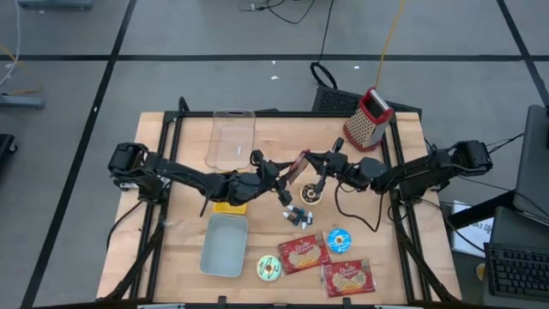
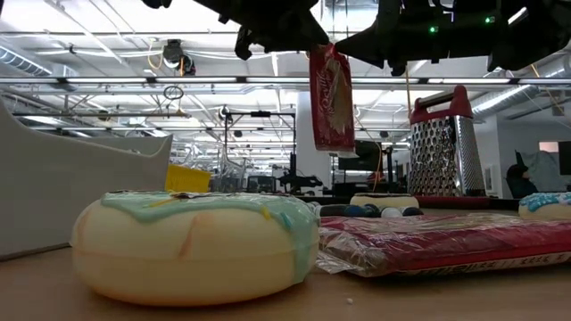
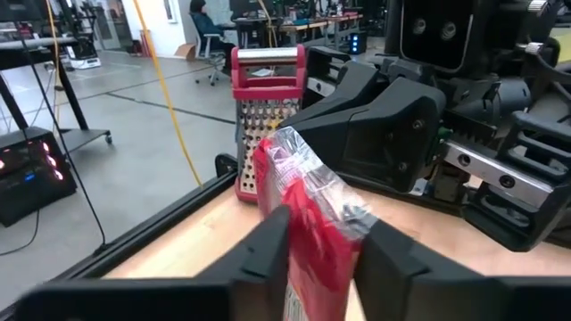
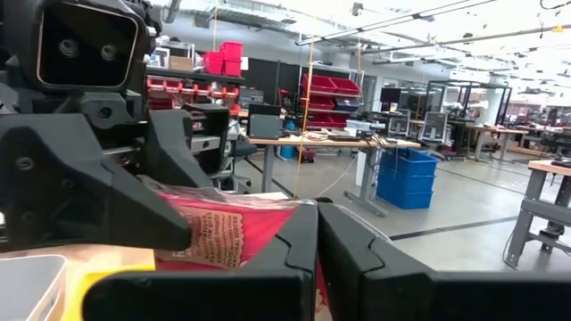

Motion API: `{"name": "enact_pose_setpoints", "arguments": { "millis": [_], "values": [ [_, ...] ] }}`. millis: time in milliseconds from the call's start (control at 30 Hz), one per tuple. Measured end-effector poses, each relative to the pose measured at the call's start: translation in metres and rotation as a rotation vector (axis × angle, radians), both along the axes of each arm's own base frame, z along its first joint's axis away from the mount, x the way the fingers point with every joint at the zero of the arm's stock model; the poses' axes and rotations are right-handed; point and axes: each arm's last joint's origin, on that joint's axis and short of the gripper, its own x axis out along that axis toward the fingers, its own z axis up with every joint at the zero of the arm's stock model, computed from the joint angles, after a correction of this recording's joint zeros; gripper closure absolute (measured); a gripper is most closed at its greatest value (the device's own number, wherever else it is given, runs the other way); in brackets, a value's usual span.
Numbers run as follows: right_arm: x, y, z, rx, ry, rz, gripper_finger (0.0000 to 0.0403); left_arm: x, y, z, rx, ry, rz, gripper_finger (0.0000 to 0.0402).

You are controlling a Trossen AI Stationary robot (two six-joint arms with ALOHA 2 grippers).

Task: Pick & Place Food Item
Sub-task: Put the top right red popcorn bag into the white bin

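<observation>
Left gripper (image 3: pixel 317 254) grasps the red snack packet (image 3: pixel 312 214) above mid-table; right gripper (image 4: pixel 317 236), apparently clenched on its opposite edge, meets it.

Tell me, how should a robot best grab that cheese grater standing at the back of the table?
Probably by the red handle on top of the cheese grater, coming straight down from above. It stands upright, the bar handle is its narrowest part, and its metal sides flare outward toward the base, too wide and slippery for two fingers.
</observation>
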Motion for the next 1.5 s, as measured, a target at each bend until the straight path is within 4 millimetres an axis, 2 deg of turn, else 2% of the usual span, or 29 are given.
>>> {"name": "enact_pose_setpoints", "arguments": {
  "millis": [233,367,500,667,800,967,1100,1267,1500],
  "values": [
    [0.0,0.0,-0.001,0.0,0.007,0.0,0.0403,0.0,0.0,0.0,0.049,0.03,-0.005,0.0394],
    [0.0,0.0,-0.001,-0.001,0.013,0.003,0.0403,-0.003,-0.002,0.006,0.1,0.041,-0.011,0.0399],
    [0.001,0.001,-0.001,0.025,0.006,0.027,0.0393,-0.017,-0.005,0.026,0.133,0.044,-0.002,0.04],
    [0.0,0.002,0.001,0.029,-0.003,0.102,0.0339,-0.048,-0.007,0.053,0.101,0.081,0.02,0.04],
    [-0.006,0.003,0.008,0.036,-0.017,0.118,0.0277,-0.074,-0.014,0.062,0.07,0.151,0.028,0.0401],
    [-0.013,0.002,0.012,0.061,0.021,0.119,0.0213,-0.11,-0.035,0.073,0.0,0.187,-0.047,0.0401],
    [-0.016,0.002,0.014,0.055,0.039,0.117,0.0186,-0.136,-0.056,0.073,-0.076,0.22,-0.117,0.0401],
    [-0.016,0.002,0.014,0.054,0.038,0.116,0.018,-0.168,-0.084,0.074,-0.143,0.205,-0.177,0.0401],
    [-0.016,0.002,0.014,0.052,0.037,0.116,0.0191,-0.198,-0.128,0.07,-0.154,0.183,-0.316,0.0401]
  ]
}}
